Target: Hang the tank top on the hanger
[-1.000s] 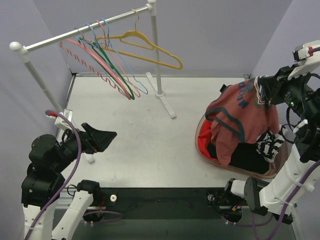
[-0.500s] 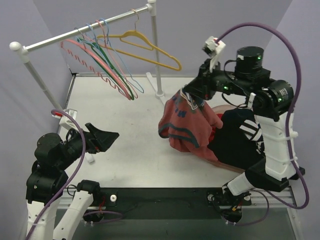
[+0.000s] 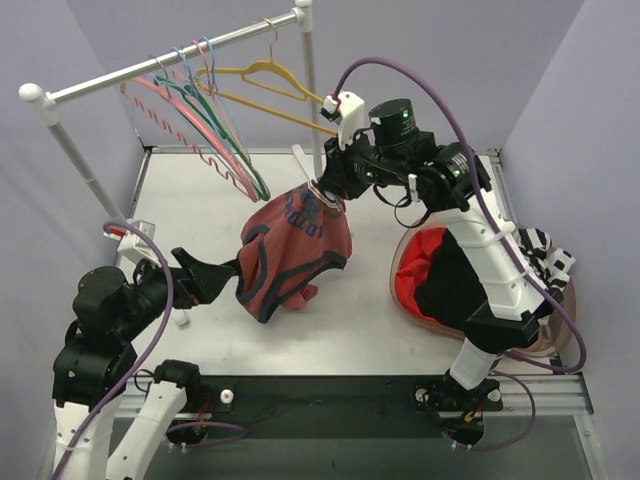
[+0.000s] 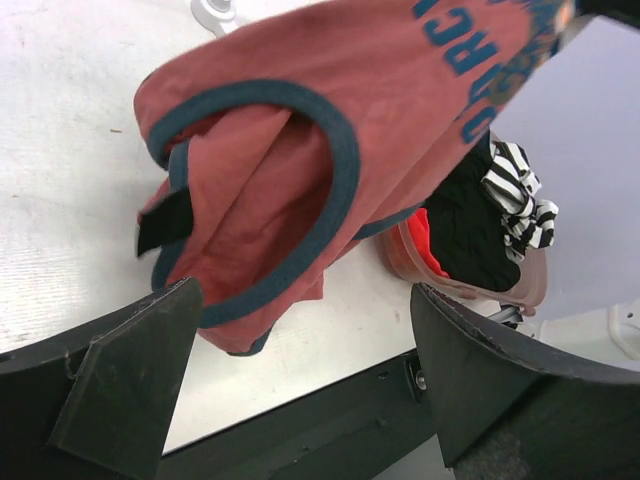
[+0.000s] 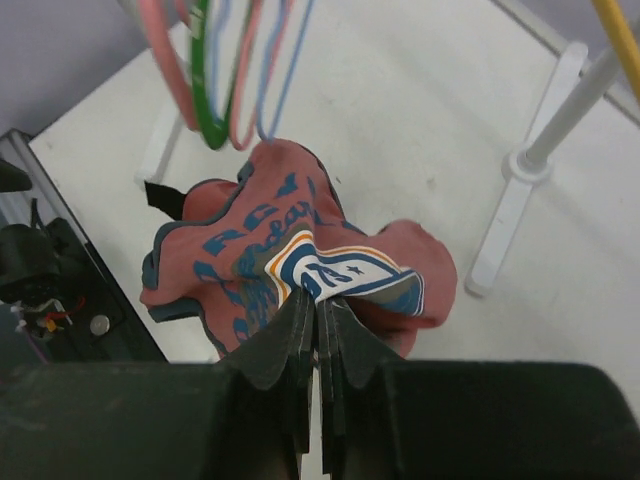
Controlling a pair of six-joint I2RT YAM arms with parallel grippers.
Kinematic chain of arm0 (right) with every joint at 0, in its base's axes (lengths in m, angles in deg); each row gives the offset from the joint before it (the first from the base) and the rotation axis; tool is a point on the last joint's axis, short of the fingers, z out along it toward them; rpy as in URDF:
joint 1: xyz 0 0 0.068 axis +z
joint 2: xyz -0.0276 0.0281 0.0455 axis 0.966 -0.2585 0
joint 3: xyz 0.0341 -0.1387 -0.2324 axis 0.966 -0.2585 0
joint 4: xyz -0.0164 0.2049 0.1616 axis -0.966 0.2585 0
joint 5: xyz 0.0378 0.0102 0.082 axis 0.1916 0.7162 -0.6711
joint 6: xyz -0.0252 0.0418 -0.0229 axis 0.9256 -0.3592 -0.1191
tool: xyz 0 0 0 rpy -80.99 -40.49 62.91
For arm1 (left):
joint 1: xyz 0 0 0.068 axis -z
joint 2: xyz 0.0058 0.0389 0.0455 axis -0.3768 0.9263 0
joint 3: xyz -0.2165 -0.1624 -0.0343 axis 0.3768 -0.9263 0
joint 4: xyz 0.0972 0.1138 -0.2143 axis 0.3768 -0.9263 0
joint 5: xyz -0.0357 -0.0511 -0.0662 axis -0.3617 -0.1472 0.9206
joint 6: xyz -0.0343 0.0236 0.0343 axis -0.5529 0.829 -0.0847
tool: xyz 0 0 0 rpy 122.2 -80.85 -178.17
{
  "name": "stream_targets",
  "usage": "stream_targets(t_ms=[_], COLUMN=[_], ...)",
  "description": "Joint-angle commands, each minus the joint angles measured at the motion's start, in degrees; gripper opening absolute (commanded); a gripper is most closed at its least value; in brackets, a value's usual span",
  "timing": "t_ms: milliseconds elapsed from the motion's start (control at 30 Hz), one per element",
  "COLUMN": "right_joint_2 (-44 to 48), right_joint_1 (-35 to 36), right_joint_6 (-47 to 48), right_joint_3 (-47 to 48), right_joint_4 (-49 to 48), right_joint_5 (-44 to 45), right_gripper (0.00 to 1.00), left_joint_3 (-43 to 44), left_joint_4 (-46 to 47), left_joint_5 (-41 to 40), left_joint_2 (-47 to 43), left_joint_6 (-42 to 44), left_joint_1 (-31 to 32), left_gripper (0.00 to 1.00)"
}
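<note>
My right hand (image 3: pixel 322 190) is over the centre of the desk (image 3: pixel 200 200), its fingers pressed together and clamped on a bunched fold of the tank top (image 3: pixel 290 250) near the chest print. The top hangs from that grip, drooping toward 8 o'clock. I can't tell whether its lowest edge touches the desk. My left hand (image 3: pixel 215 272) sits at 8 o'clock, fingers spread apart with nothing between them, just beside the top's dark-trimmed armhole. The hanger (image 3: pixel 268 66) is on the rail (image 3: pixel 110 78) at 12 o'clock, only a little apart from the top. The basket (image 3: pixel 400 290) lies at 4 o'clock.
</note>
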Motion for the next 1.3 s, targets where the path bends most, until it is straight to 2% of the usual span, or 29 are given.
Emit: stream_targets(t_ms=[0,133,167,233,267,300,400,467,500,533,600,633,667,733,767,833,1033,1267], right_joint_2=[2.32,2.51,2.24,1.28,0.92,0.66,0.83,2.58,3.55,5.73,8.81,12.05,13.82,18.99,20.50,24.71,31.85,35.99], right_joint_1=[-1.85,-2.55,-3.08,-4.31,-5.88,-6.85,-9.84,-11.16,-11.17,-11.17,-10.21,-9.59,-8.80,-5.38,-3.98,-1.95,-2.20,-4.48], right_joint_6=[-2.73,-2.82,-3.08,-4.22,-4.31,-4.57,-3.44,-1.33,1.37,5.49,10.43,16.72,19.39,25.54,30.88,33.30,28.13,21.36], right_joint_3=[-9.46,-17.90,-18.87,-20.72,-21.08,-21.69,-23.70,-26.69,-28.62,-34.03,-40.64,-46.07,-49.09,-53.75,-57.95,-61.84,-72.66,-78.38], right_joint_4=[-2.74,-2.82,-2.91,-3.09,-3.09,-3.09,-3.00,-2.83,-2.74,-2.48,-2.04,-1.86,-1.51,-1.51,-1.59,-2.73,-16.15,-24.27], right_joint_5=[2.46,3.16,3.69,5.45,5.45,5.28,1.78,-8.49,-11.91,-21.00,-28.17,-30.91,-30.67,-28.57,-25.43,-22.95,-17.40,-18.01], right_gripper=[0.03,0.22,0.40,0.54,0.65,0.68,0.70,0.77,0.80,0.83,0.83,0.84,0.84,0.86,0.86,0.87,0.88,0.88], left_joint_3=[-1.46,-3.49,-4.53,-5.86,-6.82,-9.18,-14.45,-15.18,-15.18,-15.18,-15.09,-14.66,-14.39,-13.34,-13.07,-12.54,-10.53,-7.62], left_joint_4=[-0.27,-1.84,-2.20,-3.16,-2.99,-2.64,1.22,2.28,2.46,3.15,3.86,3.95,3.86,3.43,3.42,4.12,11.23,16.78], left_joint_5=[-1.12,-1.12,-1.21,-0.69,0.10,1.93,6.86,3.56,0.58,-5.28,-11.90,-14.98,-21.62,-26.67,-29.66,-32.22,-38.03,-37.59], left_joint_2=[-0.54,-0.89,-0.80,-0.01,0.51,1.12,4.99,7.80,9.46,10.61,15.33,17.28,19.39,25.81,27.83,32.93,42.51,52.01], left_joint_6=[0.42,0.42,0.33,0.07,-0.37,-2.29,-6.07,-6.87,-7.31,-8.10,-10.56,-11.18,-12.23,-12.85,-12.68,-12.15,-5.92,-1.87], left_joint_1=[-0.19,-0.19,-0.19,-0.28,-0.19,-0.11,1.11,4.53,10.82,14.36,22.79,30.66,34.05,41.25,42.51,44.36,45.07,44.98], left_gripper=[0.96,0.94,0.94,0.90,0.87,0.86,0.83,0.83,0.84,0.83,0.84,0.84,0.84,0.84,0.84,0.84,0.81,0.80])
